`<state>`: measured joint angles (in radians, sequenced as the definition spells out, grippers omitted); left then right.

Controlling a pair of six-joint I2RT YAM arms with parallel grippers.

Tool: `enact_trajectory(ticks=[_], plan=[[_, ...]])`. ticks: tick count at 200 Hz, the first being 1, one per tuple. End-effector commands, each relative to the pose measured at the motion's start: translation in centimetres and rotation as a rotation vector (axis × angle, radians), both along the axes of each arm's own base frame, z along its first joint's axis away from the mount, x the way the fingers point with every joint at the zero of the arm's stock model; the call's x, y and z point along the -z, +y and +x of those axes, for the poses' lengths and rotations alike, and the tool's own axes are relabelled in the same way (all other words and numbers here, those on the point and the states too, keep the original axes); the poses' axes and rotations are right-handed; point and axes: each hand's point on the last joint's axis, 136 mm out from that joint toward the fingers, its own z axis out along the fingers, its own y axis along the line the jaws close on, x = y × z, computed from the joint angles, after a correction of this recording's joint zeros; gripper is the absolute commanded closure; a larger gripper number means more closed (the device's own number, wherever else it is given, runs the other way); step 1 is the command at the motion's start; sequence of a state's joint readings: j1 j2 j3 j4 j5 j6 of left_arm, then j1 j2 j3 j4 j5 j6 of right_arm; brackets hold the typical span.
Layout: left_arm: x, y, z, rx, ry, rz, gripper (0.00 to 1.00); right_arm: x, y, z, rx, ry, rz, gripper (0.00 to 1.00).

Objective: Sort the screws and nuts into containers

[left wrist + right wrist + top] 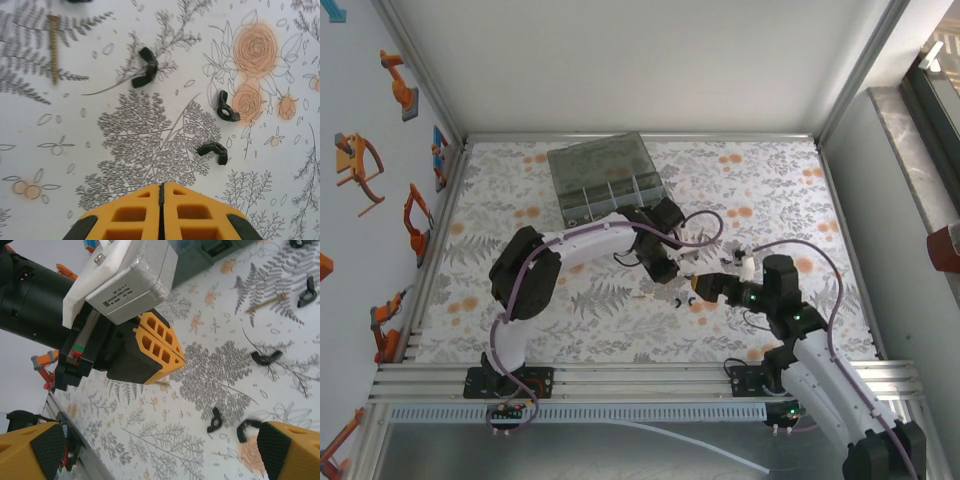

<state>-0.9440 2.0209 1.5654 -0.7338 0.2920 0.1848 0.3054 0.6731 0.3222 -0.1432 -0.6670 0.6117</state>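
Yellow fingers [125,215] of the left hand [161,200] are pressed together, closed, over the floral worktop [150,130]. Three black wing nuts [214,151] lie just ahead of that hand, with a brass-coloured screw [53,47] farther ahead to its left. The right hand [160,450] faces it, fingers spread wide. The organiser box [605,175] sits beyond it.

Robotics lab test cell: aluminium-profile frame [640,380], white enclosure panels [650,60], floral-print cloth [590,330] laid inside, robot-arm stickers [358,165] stuck at left.
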Motion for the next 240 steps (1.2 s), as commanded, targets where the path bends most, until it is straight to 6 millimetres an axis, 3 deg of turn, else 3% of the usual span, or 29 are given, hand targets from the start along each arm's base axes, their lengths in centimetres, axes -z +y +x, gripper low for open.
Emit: enact_trajectory(ticks=[1,19,51,74,103,131,156,240], plan=[[-3.0,-0.9,1.1,-0.043,0.022,-0.097,1.00,-3.8,1.6,2.2,-0.093,-0.159,0.012,0.00],[-2.3,-0.6,0.5,-0.061,0.038,-0.060,0.76,-3.6,2.1,2.5,-0.123,-0.146,0.023,0.00],[0.0,-0.4,-1.4,-0.175,0.044,0.044,0.70,-1.6,1.7,1.7,-0.108,-0.114,0.014,0.00],[-0.1,-0.2,-1.2,-0.388,0.052,0.075,0.64,-0.3,1.0,0.9,-0.090,-0.072,-0.026,0.00],[0.0,-0.4,-0.7,-0.690,0.109,0.035,0.63,0.5,0.4,-0.3,-0.088,-0.066,-0.054,0.00],[1.4,-0.5,-1.6,-0.868,0.125,0.071,0.62,0.7,0.4,-1.0,-0.084,-0.046,-0.025,0.00],[2.4,-0.6,-2.4,-0.936,0.116,0.094,0.62,1.1,-0.1,-1.7,-0.055,-0.061,-0.014,0.00],[2.8,0.0,-2.2,-0.967,0.064,0.142,0.61,0.6,-0.3,-2.2,-0.049,-0.100,0.003,0.00]])
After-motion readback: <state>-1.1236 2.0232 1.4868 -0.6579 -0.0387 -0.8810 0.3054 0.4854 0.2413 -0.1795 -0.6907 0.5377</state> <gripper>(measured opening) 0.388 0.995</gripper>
